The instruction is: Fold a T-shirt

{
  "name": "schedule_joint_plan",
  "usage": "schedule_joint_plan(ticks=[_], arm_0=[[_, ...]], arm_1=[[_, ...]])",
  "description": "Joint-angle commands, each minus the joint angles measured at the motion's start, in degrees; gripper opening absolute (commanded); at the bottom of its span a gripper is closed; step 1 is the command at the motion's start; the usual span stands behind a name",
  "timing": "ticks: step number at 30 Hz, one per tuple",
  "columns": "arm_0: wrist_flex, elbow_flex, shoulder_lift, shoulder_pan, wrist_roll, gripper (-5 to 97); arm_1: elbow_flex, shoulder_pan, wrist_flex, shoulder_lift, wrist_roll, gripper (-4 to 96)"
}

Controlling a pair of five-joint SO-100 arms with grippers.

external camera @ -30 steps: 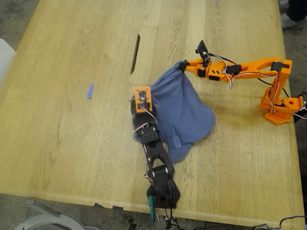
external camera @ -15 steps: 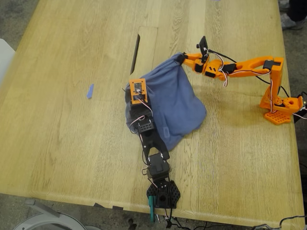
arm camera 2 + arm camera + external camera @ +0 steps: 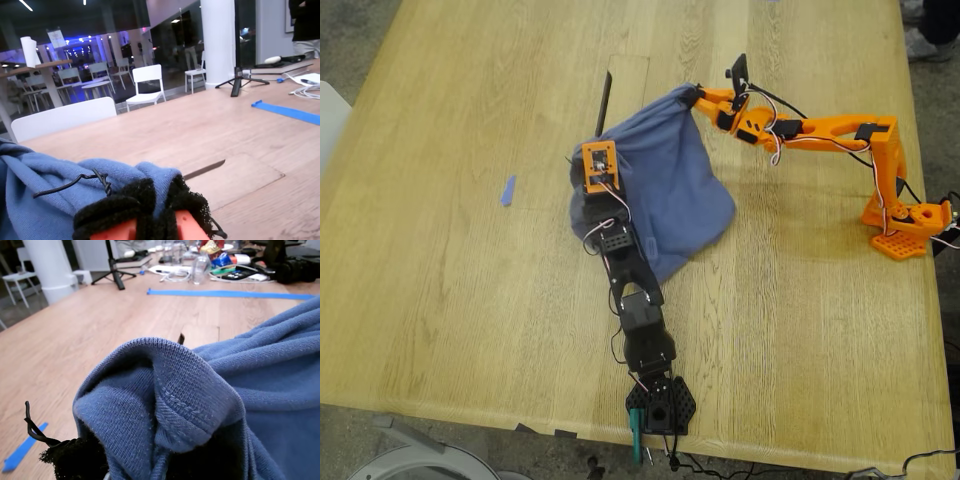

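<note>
Both hands clamped on the T-shirt [image 3: 665, 190], fingertips buried in cloth.

One arm [image 3: 638, 330] is black: blocky servo segments, orange square plate [image 3: 599, 166] at its wrist end with a small dark module in the centre, thin white and red wires looped along it, black perforated base [image 3: 661, 408] at lower centre of the exterior view. Other arm [image 3: 820, 130] is all orange, black servos inset, black/white/red cable loops, orange gridded base [image 3: 900, 243] at right edge. Black fuzzy padding on second gripper [image 3: 145, 212] jaws.
</note>
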State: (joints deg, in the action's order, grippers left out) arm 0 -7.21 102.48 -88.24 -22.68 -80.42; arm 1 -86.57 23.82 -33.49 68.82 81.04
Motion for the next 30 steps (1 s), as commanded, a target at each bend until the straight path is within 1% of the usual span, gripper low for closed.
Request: schedule_joint_plan(ticks=[1,6,14,16,21,26,30], arm_0=[[6.59,-8.96,-6.86,-13.36,-0.53,0],[22.15,-9.49,-12.74,-11.87,-0.79,0],[36.65,-8.70,-20.48,-8.26,-0.79,0],[41.92,-8.70,-22.76,-7.73,-0.79,0],[51.42,-7.82,-27.77,-5.80,-0.88,0],[61.52,-5.80,-33.84,-2.72,-1.05,0],[67.76,1.14,-41.31,0.70,-1.05,0]], arm_1=[[3.96,5.36,3.08,2.90,-0.79,0.5],[6.86,5.54,14.85,6.33,-1.58,0.5],[5.63,3.96,30.41,14.59,-1.76,0.5],[4.75,3.60,36.56,17.49,-2.02,0.5],[-3.78,1.23,47.72,27.16,-2.46,0.5],[-13.80,-2.20,53.79,35.60,-2.55,0.5],[-18.02,-4.04,57.30,39.02,-2.81,0.5]])
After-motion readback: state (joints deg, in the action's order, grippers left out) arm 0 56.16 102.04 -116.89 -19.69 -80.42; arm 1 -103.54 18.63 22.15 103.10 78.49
